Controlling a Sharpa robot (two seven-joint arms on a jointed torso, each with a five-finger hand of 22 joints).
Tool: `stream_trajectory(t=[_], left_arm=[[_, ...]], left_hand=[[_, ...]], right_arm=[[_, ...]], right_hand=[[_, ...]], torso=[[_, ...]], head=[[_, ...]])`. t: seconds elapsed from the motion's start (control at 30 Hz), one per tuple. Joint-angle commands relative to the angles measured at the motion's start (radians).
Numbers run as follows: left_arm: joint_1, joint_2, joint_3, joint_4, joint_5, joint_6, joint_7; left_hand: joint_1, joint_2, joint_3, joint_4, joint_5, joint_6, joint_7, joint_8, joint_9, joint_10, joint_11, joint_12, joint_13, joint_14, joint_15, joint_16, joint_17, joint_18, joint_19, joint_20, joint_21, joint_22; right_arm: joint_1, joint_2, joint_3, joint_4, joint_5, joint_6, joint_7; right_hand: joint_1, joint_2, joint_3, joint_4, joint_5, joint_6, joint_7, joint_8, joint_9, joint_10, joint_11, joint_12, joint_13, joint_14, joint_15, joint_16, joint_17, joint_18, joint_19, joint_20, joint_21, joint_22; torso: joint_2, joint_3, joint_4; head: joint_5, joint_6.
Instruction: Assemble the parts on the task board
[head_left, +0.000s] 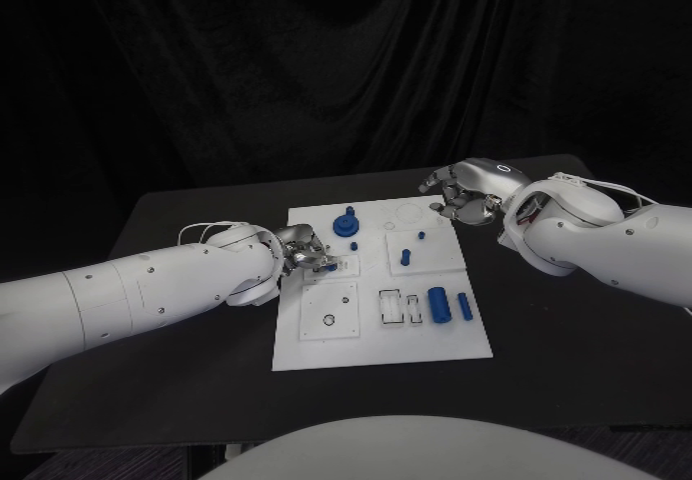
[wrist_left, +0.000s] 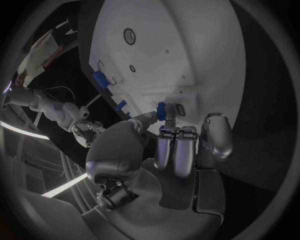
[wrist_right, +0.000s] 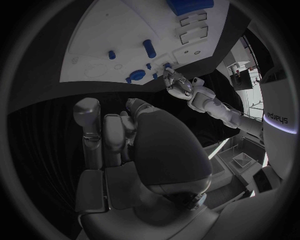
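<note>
Left robot hand (head_left: 303, 253) is down at the task board's (head_left: 378, 340) left edge, pinching a small blue part (wrist_left: 161, 111) (thumb against fingertips). Over on the right, the right robot hand (head_left: 464, 192) hovers above the board's far corner, fingers curled, holding nothing.

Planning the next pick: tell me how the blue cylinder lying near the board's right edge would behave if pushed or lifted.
The blue cylinder lies on its side on the task board, so a sideways push would probably roll it. It looks like smooth, rigid plastic, likely stiff and light, perhaps slippery in silver fingers. The slimmer blue piece lies right beside it and might get knocked.
</note>
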Motion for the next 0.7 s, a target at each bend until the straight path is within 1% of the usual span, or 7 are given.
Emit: stream_trajectory(t=[0.03, 0.07, 0.1, 0.13, 0.27, 0.4, 0.7], left_arm=[[-0.003, 0.0, 0.0, -0.001, 0.002, -0.018, 0.017], [-0.003, 0.0, 0.0, -0.001, 0.002, -0.019, 0.017], [-0.003, -0.001, 0.0, -0.001, 0.002, -0.02, 0.018], [-0.003, -0.001, 0.0, -0.001, 0.002, -0.022, 0.019], [-0.003, 0.0, 0.0, -0.002, 0.002, -0.026, 0.022], [-0.003, 0.0, 0.0, -0.002, 0.002, -0.027, 0.024], [-0.004, 0.001, 0.0, -0.006, 0.002, -0.027, 0.028]], left_hand=[[-0.006, 0.006, 0.0, 0.006, 0.004, 0.005, 0.001, -0.005, 0.0, 0.104, 0.0, 0.003, 0.263, 0.104, -0.005, 0.003, 0.263, 0.002, 0.002, 0.0, -0.007, -0.001], [-0.005, 0.006, 0.0, 0.006, 0.007, 0.005, 0.001, -0.006, 0.0, 0.104, 0.0, 0.003, 0.263, 0.104, -0.005, 0.003, 0.263, 0.003, 0.0, 0.0, -0.009, -0.005], [-0.005, 0.006, 0.001, 0.006, 0.008, 0.004, 0.001, -0.007, 0.0, 0.104, 0.0, 0.003, 0.263, 0.104, -0.005, 0.003, 0.263, 0.003, -0.001, 0.0, -0.01, -0.005], [-0.005, 0.006, 0.001, 0.006, 0.008, 0.004, 0.001, -0.007, 0.0, 0.104, 0.0, 0.003, 0.263, 0.104, -0.005, 0.003, 0.263, 0.003, -0.001, 0.0, -0.011, -0.006], [-0.005, 0.006, 0.001, 0.006, 0.008, 0.004, 0.001, -0.007, 0.0, 0.104, 0.0, 0.003, 0.263, 0.104, -0.005, 0.003, 0.263, 0.003, -0.001, 0.0, -0.011, -0.006], [-0.006, 0.007, 0.001, 0.008, 0.01, 0.004, 0.002, -0.01, -0.001, 0.104, 0.001, 0.003, 0.263, 0.104, -0.005, 0.003, 0.263, 0.003, -0.003, 0.0, -0.012, -0.008], [-0.009, 0.004, -0.001, 0.011, 0.007, 0.002, 0.004, -0.017, -0.002, 0.104, 0.002, 0.003, 0.263, 0.104, -0.004, 0.003, 0.263, 0.004, -0.004, 0.001, -0.014, -0.009]], right_arm=[[-0.003, -0.001, 0.001, -0.001, -0.003, 0.002, -0.018], [-0.003, -0.001, 0.001, -0.001, -0.003, 0.002, -0.018], [-0.003, -0.002, 0.001, -0.001, -0.003, 0.001, -0.019], [-0.003, -0.002, 0.001, -0.002, -0.003, 0.001, -0.019], [-0.003, -0.004, 0.001, -0.002, -0.003, 0.001, -0.022], [-0.003, -0.004, 0.001, -0.002, -0.003, 0.0, -0.024], [-0.003, -0.001, 0.001, -0.003, -0.003, 0.001, -0.026]], right_hand=[[-0.006, 0.004, 0.007, 0.0, 0.008, 0.006, 0.004, -0.003, -0.002, -0.008, 0.003, -0.005, -0.001, -0.002, 0.005, -0.007, -0.001, -0.005, -0.007, 0.001, -0.005, 0.095], [-0.006, 0.004, 0.009, -0.001, 0.011, 0.007, 0.004, -0.003, -0.003, -0.008, 0.003, -0.004, -0.001, -0.002, 0.005, -0.006, -0.001, -0.005, -0.008, 0.001, -0.005, 0.095], [-0.005, 0.001, 0.015, -0.003, 0.033, 0.008, 0.004, -0.004, -0.005, -0.009, 0.003, -0.005, -0.002, -0.002, 0.005, -0.006, -0.001, -0.005, -0.008, 0.001, -0.005, 0.095], [-0.004, 0.0, 0.019, -0.004, 0.043, 0.009, 0.004, -0.004, -0.007, -0.009, 0.003, -0.005, -0.002, -0.002, 0.005, -0.007, -0.001, -0.005, -0.008, 0.001, -0.004, 0.095], [-0.005, -0.003, 0.029, -0.007, 0.063, 0.01, 0.004, -0.005, -0.01, -0.011, 0.002, -0.005, -0.004, -0.002, 0.005, -0.007, -0.002, -0.005, -0.007, 0.001, -0.003, 0.096], [-0.005, -0.004, 0.032, -0.008, 0.067, 0.01, 0.004, -0.005, -0.011, -0.011, 0.003, -0.005, -0.004, -0.001, 0.005, -0.007, -0.002, -0.005, -0.008, 0.001, -0.003, 0.096], [-0.005, -0.005, 0.035, -0.01, 0.073, 0.011, 0.005, -0.005, -0.012, -0.012, 0.003, -0.005, -0.005, -0.002, 0.005, -0.007, -0.003, -0.005, -0.008, 0.001, -0.004, 0.095]], torso=[[0.0, 0.0008, -0.001], [-0.001, 0.001, -0.0011], [0.0, 0.0009, -0.0008], [0.0, 0.0007, -0.0006], [0.0, 0.0004, -0.0005], [0.001, 0.0005, -0.0016], [0.0, 0.0006, -0.0002]], head=[[0.0, 0.0], [0.0, 0.0], [0.0, 0.0], [0.0, 0.0], [0.001, 0.0], [0.0, 0.0], [0.0, 0.0]])
